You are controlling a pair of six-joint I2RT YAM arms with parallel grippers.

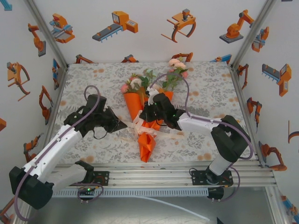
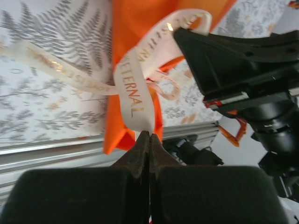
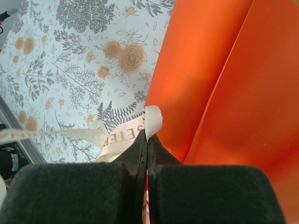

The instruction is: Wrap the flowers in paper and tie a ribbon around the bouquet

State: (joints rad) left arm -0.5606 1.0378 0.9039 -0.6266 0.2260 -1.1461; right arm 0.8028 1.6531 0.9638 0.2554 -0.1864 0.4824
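I see the bouquet [image 1: 134, 103] lying in the middle of the table [image 1: 93, 79]. Its pointed end is toward the near edge, and the flowers [image 1: 136, 83] spread out at the far end. The orange paper [image 3: 224, 84] is folded around the stems as a cone. The ribbon [image 2: 133, 88], cream with gold letters, goes across the cone about halfway along it and makes loose loops there.

My left gripper [image 2: 149, 137] is just to the left of the cone. Its jaws are pressed together with a band of the ribbon pinched at the tips, and the band rises from the tips up over the paper. Another length of ribbon trails away to the left over the tablecloth.

My right gripper [image 3: 147, 137] reaches in from the right and is over the cone, close to the left one. Its jaws are also closed together, and they hold a short folded piece of ribbon right beside the edge of the paper.
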